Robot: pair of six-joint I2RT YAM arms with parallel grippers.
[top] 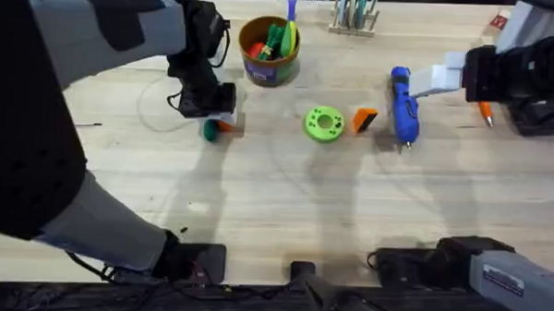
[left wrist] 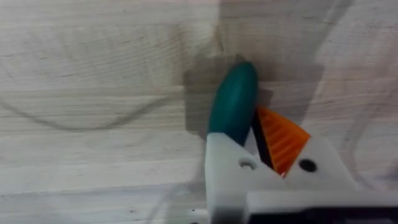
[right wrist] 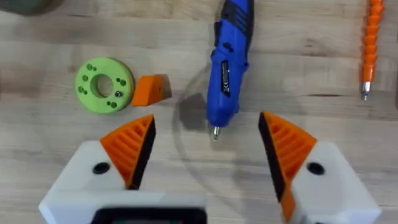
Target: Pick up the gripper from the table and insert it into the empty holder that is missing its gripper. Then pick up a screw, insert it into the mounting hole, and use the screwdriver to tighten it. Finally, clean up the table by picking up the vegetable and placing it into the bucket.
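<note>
— Where is the vegetable?

— In my left gripper, down at the tabletop. Seen from overhead it sits at 9 o'clock from the green disc, well apart from it. My left wrist camera shows the dark green vegetable lying between my two left fingers, and they are clamped on it.

— Both fingers padded?

— No. One carries its orange ribbed pad, black face against the vegetable. The other is the holder, a bare white mount with a small hole in it, touching the vegetable's opposite side.

— And the bucket?

— Upright at about 1 o'clock from the vegetable, near the table's far edge, with coloured toys inside.

— What about your right gripper?

— It hovers above the table with its fingers spread wide and nothing between them. Overhead it is at about 2 o'clock from the screwdriver. In its wrist view, my right gripper frames the screwdriver's metal tip.

— The orange wedge?

— On the wood, just beside the green disc at its 3 o'clock; the blue screwdriver lies at 3 o'clock from the wedge, tip towards 6 o'clock. An orange-handled tool lies farther out at 3 o'clock.
</note>
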